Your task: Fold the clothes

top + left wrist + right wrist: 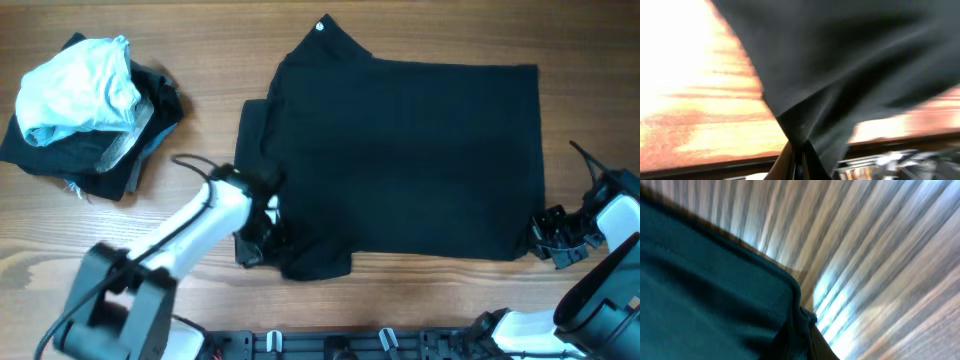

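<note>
A black garment [400, 160] lies spread across the wooden table [400, 30], filling the centre of the overhead view and reaching toward 3 o'clock. Its body is mostly flat. One corner, marked by a small white tag [321, 25], points to 12 o'clock, and a rumpled fold sits along its 9 o'clock edge.

At the garment's 7 o'clock corner, the left gripper [262, 232] has its jaws closed on a pinch of the black fabric. The left wrist view shows the cloth [850, 60] drawn down into a tight point between the fingers [785, 162], with bright table wood behind it.

At the garment's 4 o'clock corner, the right gripper [548, 232] is closing on the hem. The right wrist view is blurred, but the cloth's edge [705, 295] runs down into narrowly open jaws at 6 o'clock in the frame.

Well apart from the garment, at 10 o'clock on the table, a crumpled pale blue-white cloth [80, 90] rests on top of a stack of dark clothes [140, 140].
</note>
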Tool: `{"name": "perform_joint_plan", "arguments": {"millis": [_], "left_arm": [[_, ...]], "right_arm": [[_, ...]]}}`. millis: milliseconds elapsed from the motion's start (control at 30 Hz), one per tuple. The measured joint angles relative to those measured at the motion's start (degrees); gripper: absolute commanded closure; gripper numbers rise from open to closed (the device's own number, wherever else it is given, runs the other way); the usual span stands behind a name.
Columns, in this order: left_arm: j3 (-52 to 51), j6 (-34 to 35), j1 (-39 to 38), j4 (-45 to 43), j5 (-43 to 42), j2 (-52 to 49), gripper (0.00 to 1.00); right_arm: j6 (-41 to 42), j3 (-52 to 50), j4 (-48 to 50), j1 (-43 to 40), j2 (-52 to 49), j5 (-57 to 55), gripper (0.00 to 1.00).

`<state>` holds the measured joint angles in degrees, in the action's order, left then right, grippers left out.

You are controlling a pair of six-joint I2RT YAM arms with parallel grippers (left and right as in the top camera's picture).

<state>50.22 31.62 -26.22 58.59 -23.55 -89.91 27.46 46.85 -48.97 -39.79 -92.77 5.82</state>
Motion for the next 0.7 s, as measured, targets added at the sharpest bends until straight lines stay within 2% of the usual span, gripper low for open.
{"name": "perform_joint_plan", "arguments": {"millis": [133, 267, 500, 700], "left_arm": [[6.47, -0.46, 2.97, -2.49, -0.33, 6.34, 0.96], [8.24, -0.79, 3.37, -7.34, 0.61, 8.39, 0.96], [8.24, -0.83, 3.37, -17.38, 7.93, 8.39, 0.96], [8.26, -0.85, 3.37, -31.15, 10.95, 8.28, 0.96]], "right_arm": [[-2.34, 2.14, -1.92, 0.0, 3.39, 3.37, 0.94], [-4.35, 4.2, -2.38, 0.0, 8.52, 8.83, 0.96], [-4.55, 4.7, 4.33, 0.0, 9.01, 15.91, 0.96], [-0.94, 4.74, 10.86, 0.0, 9.01, 18.67, 0.96]]}}
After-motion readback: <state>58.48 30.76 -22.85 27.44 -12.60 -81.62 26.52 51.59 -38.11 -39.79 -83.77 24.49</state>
